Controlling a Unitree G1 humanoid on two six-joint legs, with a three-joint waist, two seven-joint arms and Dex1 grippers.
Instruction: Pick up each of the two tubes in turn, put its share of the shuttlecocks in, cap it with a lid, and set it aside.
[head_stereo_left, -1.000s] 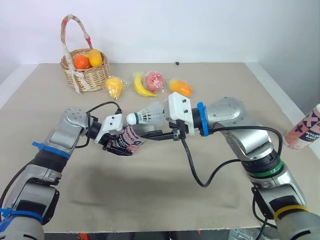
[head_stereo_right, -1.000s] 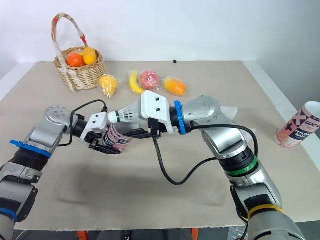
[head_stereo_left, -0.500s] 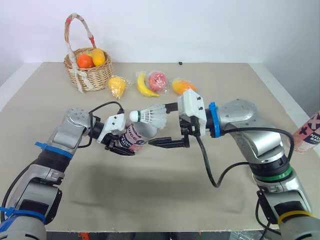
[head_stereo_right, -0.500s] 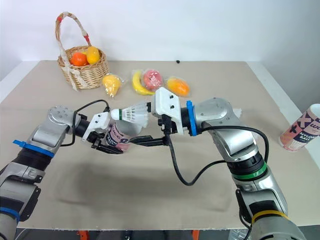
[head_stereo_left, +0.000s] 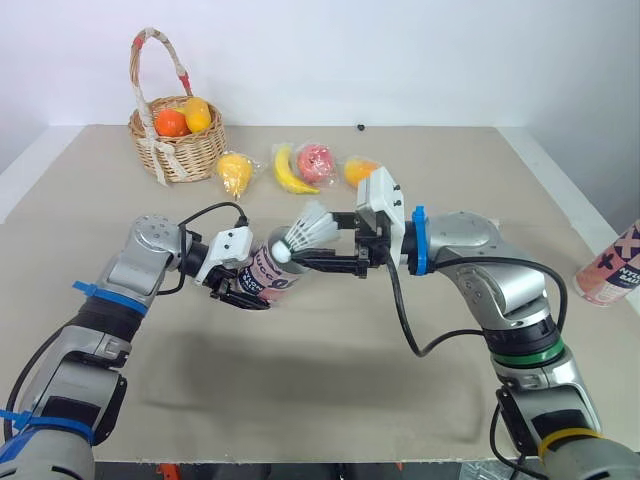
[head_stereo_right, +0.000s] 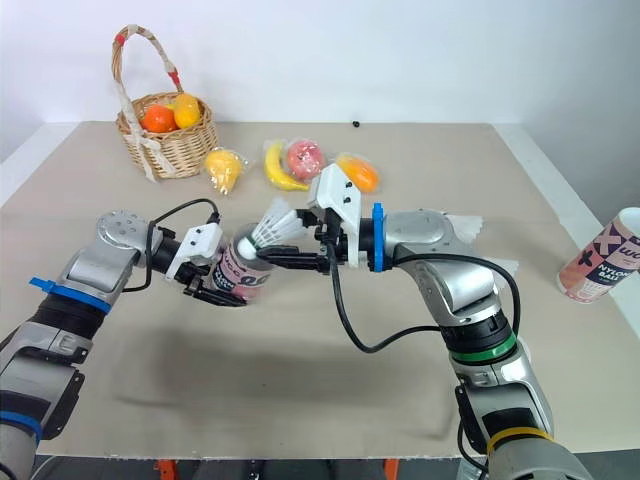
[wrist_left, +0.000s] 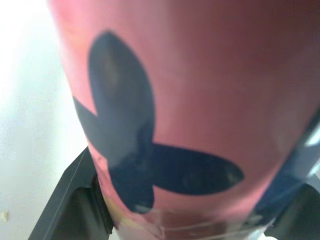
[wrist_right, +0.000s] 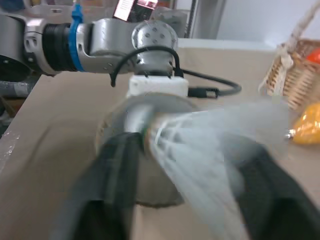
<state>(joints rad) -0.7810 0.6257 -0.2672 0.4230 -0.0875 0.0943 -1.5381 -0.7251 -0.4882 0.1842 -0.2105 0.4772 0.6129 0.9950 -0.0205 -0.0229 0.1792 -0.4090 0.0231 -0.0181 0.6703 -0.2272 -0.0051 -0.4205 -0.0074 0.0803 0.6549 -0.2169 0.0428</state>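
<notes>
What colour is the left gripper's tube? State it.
Pink tube with black marks; left wrist view.

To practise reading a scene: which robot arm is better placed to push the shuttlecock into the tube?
Right. The right gripper holds the shuttlecock, cork at the mouth of the tube; the left gripper is occupied gripping that tube.

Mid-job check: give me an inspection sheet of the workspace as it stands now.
Surface: beige table, flat and matte.
Job's things: pink tube tilted in the left tool; shuttlecock with its cork at that tube's mouth; second tube upright at the table's right edge.
Clutter: fruit basket and wrapped fruit along the far side.
Tools: left tool shut on the pink tube; right tool at the shuttlecock, grip unclear.
Cables: black cable loops below the right arm.
Surroundings: white wall.
</notes>
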